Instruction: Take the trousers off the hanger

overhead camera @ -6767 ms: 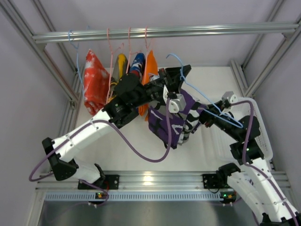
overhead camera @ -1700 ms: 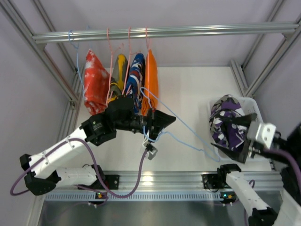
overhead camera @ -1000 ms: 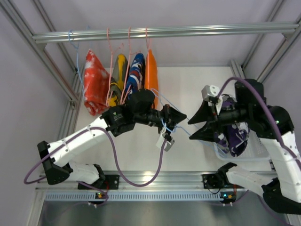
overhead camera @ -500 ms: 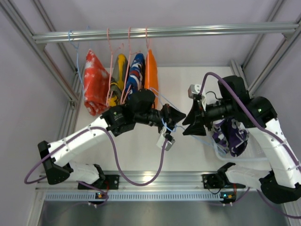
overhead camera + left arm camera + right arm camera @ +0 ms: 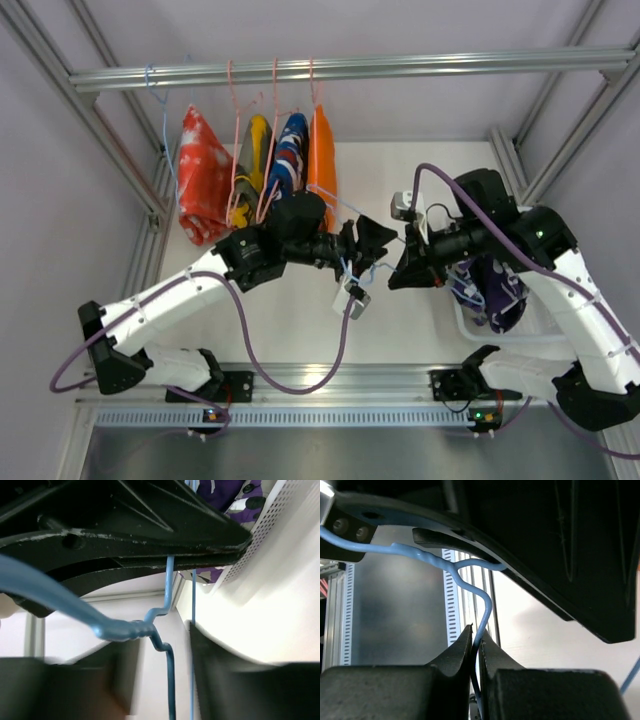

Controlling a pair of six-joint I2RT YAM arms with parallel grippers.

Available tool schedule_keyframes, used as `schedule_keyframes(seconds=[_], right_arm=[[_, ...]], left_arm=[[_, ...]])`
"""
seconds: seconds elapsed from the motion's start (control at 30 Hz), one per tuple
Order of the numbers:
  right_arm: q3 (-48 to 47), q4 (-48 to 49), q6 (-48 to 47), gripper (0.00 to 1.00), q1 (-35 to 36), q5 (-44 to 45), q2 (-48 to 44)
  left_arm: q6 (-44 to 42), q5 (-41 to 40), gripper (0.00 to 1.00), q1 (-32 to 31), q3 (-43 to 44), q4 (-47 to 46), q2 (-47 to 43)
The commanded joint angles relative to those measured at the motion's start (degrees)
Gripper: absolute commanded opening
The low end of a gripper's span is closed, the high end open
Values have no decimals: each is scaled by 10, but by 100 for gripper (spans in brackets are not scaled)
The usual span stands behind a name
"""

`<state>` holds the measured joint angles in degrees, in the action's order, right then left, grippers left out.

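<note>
The purple, white and black camouflage trousers (image 5: 492, 288) lie in a white basket (image 5: 535, 322) at the right, off the hanger; a patch of them (image 5: 226, 494) shows in the left wrist view. The orange trousers (image 5: 322, 165) hang from the rail. The bare blue wire hanger (image 5: 349, 264) floats mid-scene between both grippers. My right gripper (image 5: 399, 267) (image 5: 479, 647) is shut on the hanger's wire (image 5: 482, 610). My left gripper (image 5: 372, 240) (image 5: 162, 680) has its jaws apart, with the hanger (image 5: 169, 675) running loose between the fingers (image 5: 107, 685).
On the metal rail (image 5: 420, 66) also hang a red-and-white garment (image 5: 203, 175) on a blue hanger, a yellow-olive one (image 5: 256, 150) and a blue patterned one (image 5: 291, 148) on pink hangers. Frame posts stand at both sides.
My right gripper has closed on the blue hanger's wire and edged left. My left gripper has opened its jaws and let go of the hanger.
</note>
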<state>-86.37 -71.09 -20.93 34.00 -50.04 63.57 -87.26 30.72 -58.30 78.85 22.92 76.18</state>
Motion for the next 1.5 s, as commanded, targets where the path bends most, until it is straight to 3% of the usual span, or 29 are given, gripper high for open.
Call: schedule_keyframes(seconds=[0.0, 0.07, 0.3, 0.47, 0.57, 0.67, 0.73, 0.87, 1.13, 1.27, 1.47], right_arm=[[-50, 72, 11, 0, 8, -30, -3], [-63, 107, 42, 0, -3, -36, -5], [-60, 216, 149, 0, -63, -84, -35], [-35, 198, 144, 0, -77, -88, -61], [-3, 175, 135, 0, -83, -86, -78], [44, 190, 152, 0, -99, -92, -98], [71, 205, 176, 0, -117, -96, -109], [78, 217, 204, 0, -201, -121, -103], [84, 144, 157, 0, -434, -218, -127], [43, 73, 93, 0, -485, -234, -137], [-28, 3, 50, 0, -488, -141, -128]], left_arm=[[-9, 33, 55, -8, -24, -21, -16], [-8, 30, 80, -7, -32, -15, -29], [-21, 22, 99, -7, -102, -42, -80], [-16, -25, 99, -7, -165, -108, -123], [9, -51, 99, -7, -161, -102, -132], [41, -52, 99, -7, -182, -142, -162], [13, -43, 99, -8, -218, -163, -183], [-47, -23, 99, -8, -265, -146, -244], [-6, -105, 99, -7, -275, -150, -323], [11, -145, 99, -7, -273, -162, -350], [52, -166, 99, -7, -273, -185, -369]])
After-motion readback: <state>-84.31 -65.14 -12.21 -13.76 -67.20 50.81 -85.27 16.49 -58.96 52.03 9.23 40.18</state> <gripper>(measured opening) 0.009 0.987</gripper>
